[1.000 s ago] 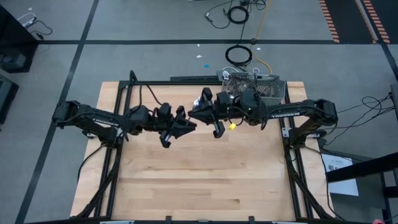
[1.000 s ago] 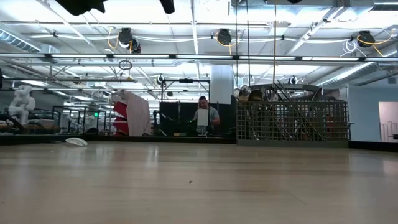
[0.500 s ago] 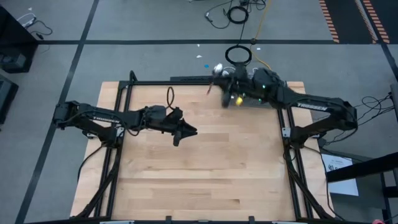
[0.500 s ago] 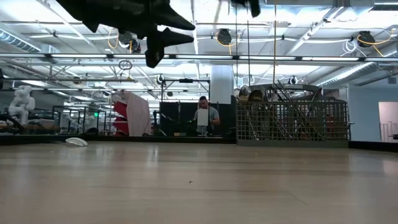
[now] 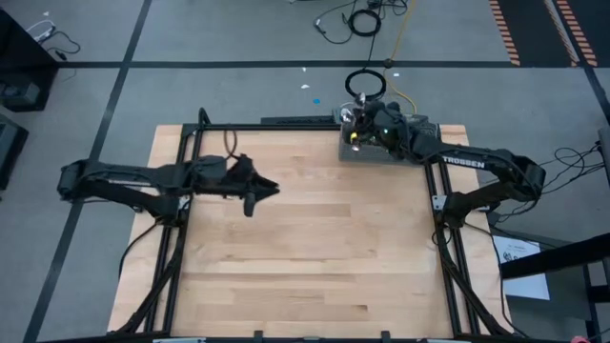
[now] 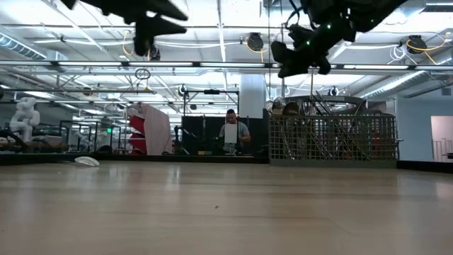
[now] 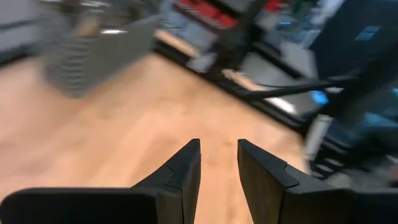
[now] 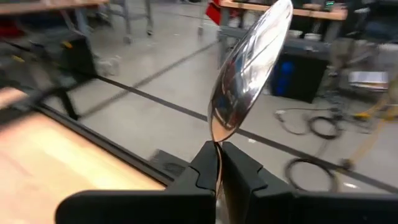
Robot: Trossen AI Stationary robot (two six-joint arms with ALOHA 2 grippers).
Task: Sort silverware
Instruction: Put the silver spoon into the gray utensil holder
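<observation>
Both arms have drawn apart since a second ago, when their hands met over the middle of the desk's far half. Now the left hand [image 5: 272,188] has pulled back toward the desk's left side and hangs above the wood, arm stretched out from the left edge. Its two dark fingers [image 7: 180,171] stand a little apart with bare desk [image 5: 315,257] showing through the gap; nothing is between them.

At the same time the right arm has swung out to the far right corner, so the right hand [image 5: 355,122] now sits over the wire-mesh basket [image 6: 333,138] there. Seen from its wrist, its fingers are clenched on the thin handle of a spoon [image 8: 249,68], whose shiny bowl stands up and away from the fingertips. In the level view this hand hangs above the basket's rim, not touching it.

More silverware [image 6: 322,105] stands in the basket at that far right corner, dark handles poking up above its wall at slants; which pieces they are cannot be told. Beyond the desk a person [image 6: 231,132] stands in the room.
</observation>
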